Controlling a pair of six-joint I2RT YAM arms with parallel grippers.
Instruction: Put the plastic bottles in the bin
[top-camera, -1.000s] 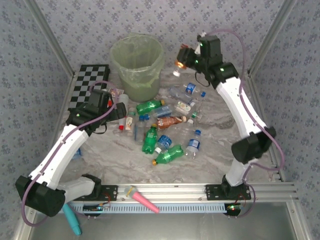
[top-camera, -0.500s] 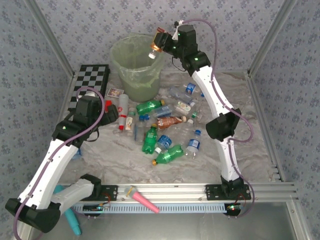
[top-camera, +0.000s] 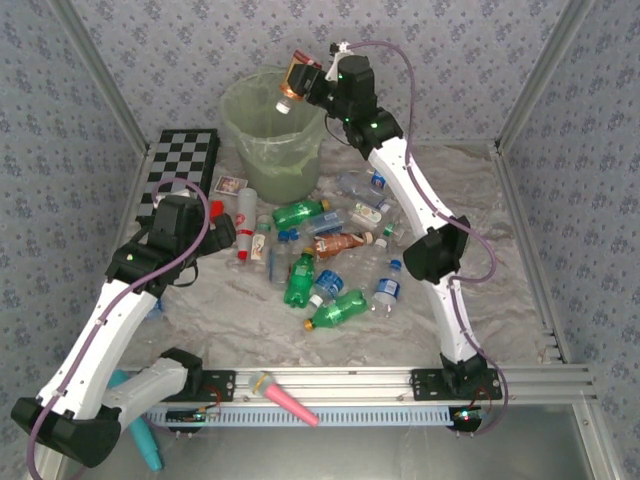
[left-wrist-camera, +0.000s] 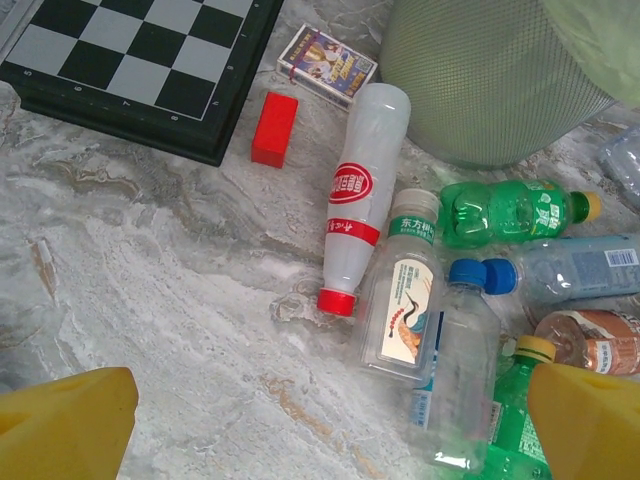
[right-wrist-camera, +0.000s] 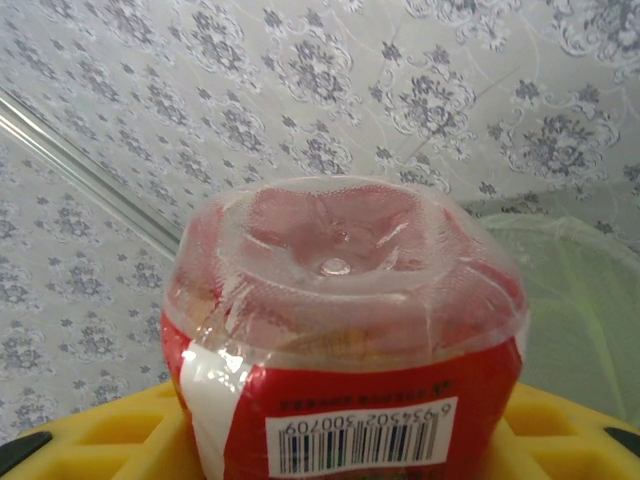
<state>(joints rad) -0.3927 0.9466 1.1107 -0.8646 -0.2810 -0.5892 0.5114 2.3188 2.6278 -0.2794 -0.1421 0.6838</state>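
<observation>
Right gripper (top-camera: 300, 78): moved left from the bin's far rim in the last half second and now hanging over the open mouth of the bin (top-camera: 243, 120), a round, translucent pale-green bucket with a crinkled thin liner. Its yellow pads (right-wrist-camera: 110, 440) are pressing closed on a red bottle (top-camera: 290, 84) of glossy plastic. The white cap is tilting down toward the bin and the dimpled base is facing the wrist camera.

Left gripper (left-wrist-camera: 325, 425): hovering with fingers (left-wrist-camera: 65, 420) spread wide, gripping nothing. Lying ahead of it on the marbled table (left-wrist-camera: 150, 260):
- a smooth white bottle (left-wrist-camera: 358, 200) with a red cap
- a clear bottle (left-wrist-camera: 405, 290) with a pale-green cap
- a green bottle (left-wrist-camera: 510, 212), further ahead to the right, beside the bin's wall
</observation>
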